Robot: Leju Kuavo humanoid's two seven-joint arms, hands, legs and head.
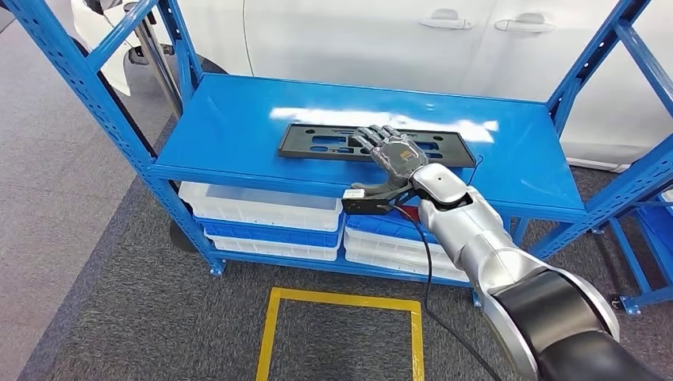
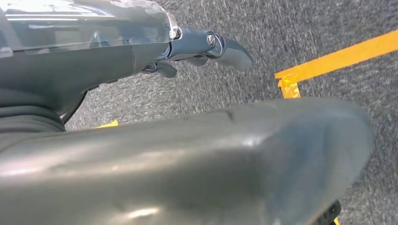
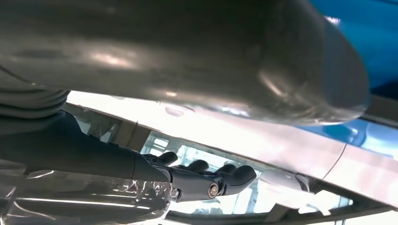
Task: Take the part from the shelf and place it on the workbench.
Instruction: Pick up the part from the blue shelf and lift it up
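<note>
A flat black part [image 1: 333, 144] with long slots lies across the middle of the blue shelf top [image 1: 230, 119]. My right hand [image 1: 393, 155] reaches in from the lower right. Its fingers [image 1: 374, 136] are stretched flat over the part's right half, and the thumb sticks out sideways by the shelf's front edge. Nothing is pinched in it. In the right wrist view the dark fingers [image 3: 211, 178] are spread and hold nothing. My left hand [image 2: 197, 47] hangs over the grey carpet with its fingers loosely extended and nothing in them.
White and blue bins [image 1: 262, 214] are stacked on the lower shelf. A white car [image 1: 357, 40] stands right behind the rack. Another blue rack [image 1: 643, 198] is at the right. A yellow taped square [image 1: 341, 333] marks the carpet in front.
</note>
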